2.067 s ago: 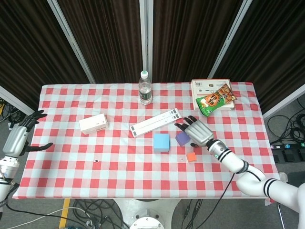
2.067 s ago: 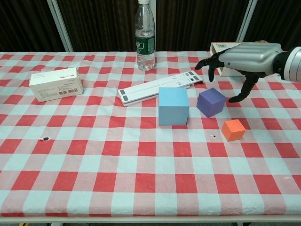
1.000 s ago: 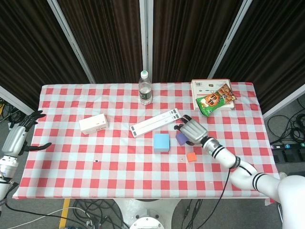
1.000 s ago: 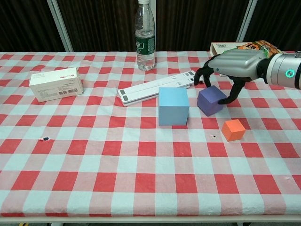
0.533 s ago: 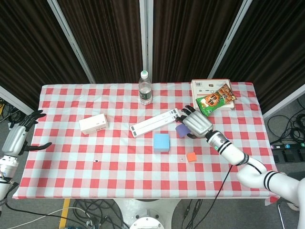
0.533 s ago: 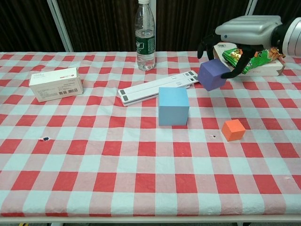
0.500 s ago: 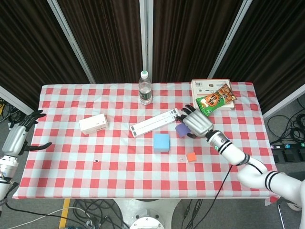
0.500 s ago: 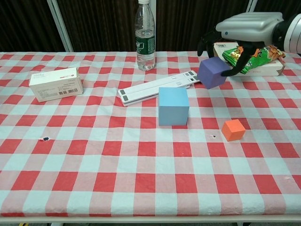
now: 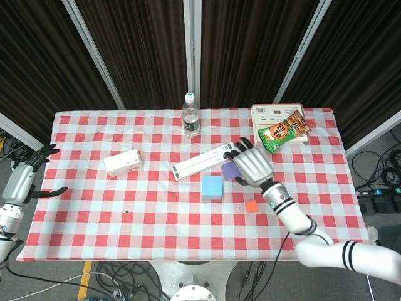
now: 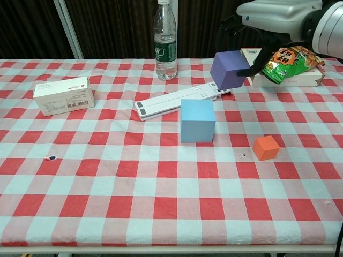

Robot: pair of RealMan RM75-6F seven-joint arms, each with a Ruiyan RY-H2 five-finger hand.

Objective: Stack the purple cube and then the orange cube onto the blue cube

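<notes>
Above the table (image 10: pixel 161 176), the right hand (image 10: pixel 270 16) is gripping the purple cube (image 10: pixel 229 69), lifted beside the blue cube (image 10: pixel 197 120); in the head view most of that cube is in view beside its palm. The orange cube (image 10: pixel 266 147) is sitting apart. The left hand (image 9: pixel 22 179) is hanging with fingers spread, holding nothing, at the frame edge.

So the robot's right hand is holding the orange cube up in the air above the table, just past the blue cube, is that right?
Not quite: the right hand holds the purple cube in the air, not the orange one. The chest view shows the orange cube lying on the tablecloth beside the blue cube. The rest is correct.
</notes>
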